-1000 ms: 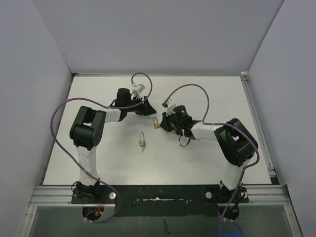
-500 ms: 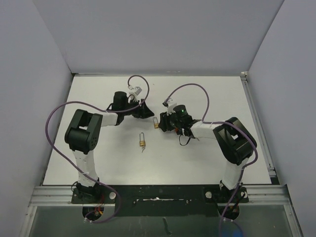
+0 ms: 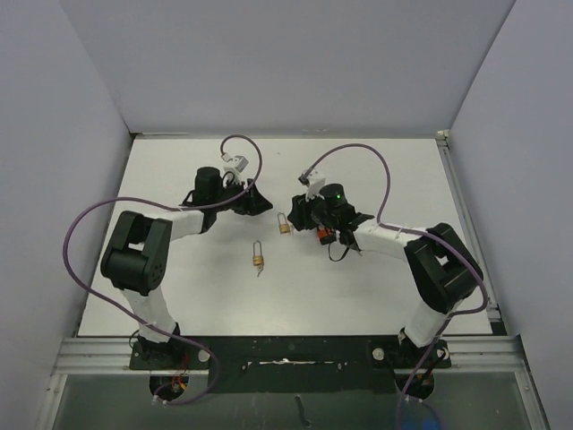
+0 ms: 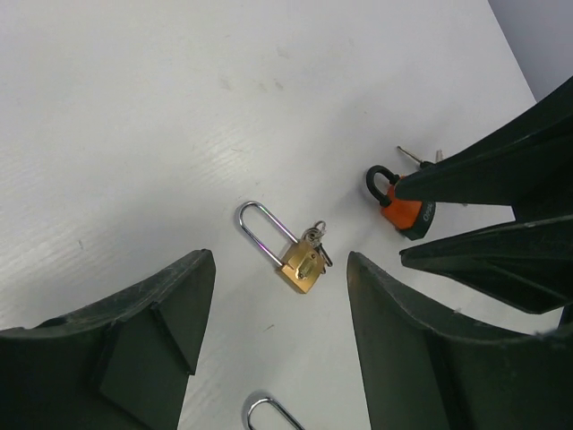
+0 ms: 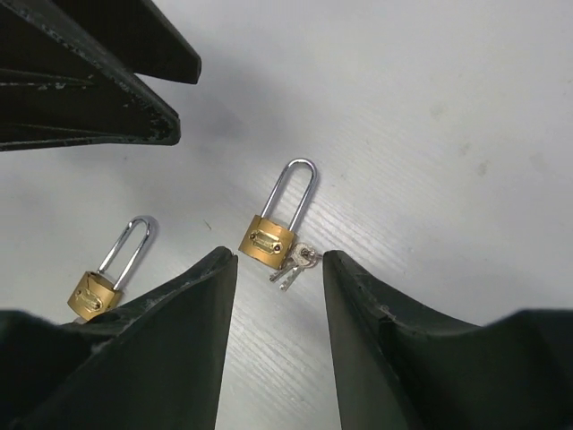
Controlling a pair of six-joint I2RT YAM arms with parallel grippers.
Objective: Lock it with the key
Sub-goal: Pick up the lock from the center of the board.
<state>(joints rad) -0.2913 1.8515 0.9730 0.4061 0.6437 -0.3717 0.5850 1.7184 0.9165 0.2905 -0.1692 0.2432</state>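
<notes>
A brass padlock [image 5: 269, 240] lies flat on the white table, both shackle legs meeting its body, with a small bunch of keys [image 5: 294, 262] at its base. In the left wrist view the same padlock [image 4: 304, 266] and keys [image 4: 316, 236] lie just ahead of the fingertips. My right gripper [image 5: 278, 258] is open, its tips just short of the padlock and touching nothing. My left gripper [image 4: 279, 258] is open too and holds nothing. From above, the padlock [image 3: 283, 224] sits between the left gripper [image 3: 264, 204] and the right gripper [image 3: 294, 218].
A second brass padlock [image 3: 258, 261] lies nearer the table's front, also seen as padlock [image 5: 98, 291]. An orange padlock [image 4: 403, 210] with its own keys rests under the right arm, showing from above as an orange lock [image 3: 322, 236]. Grey walls enclose the table.
My right gripper has gone from shut to open beside the padlock's keys. The left arm has swung back toward the left, away from the padlock.
</notes>
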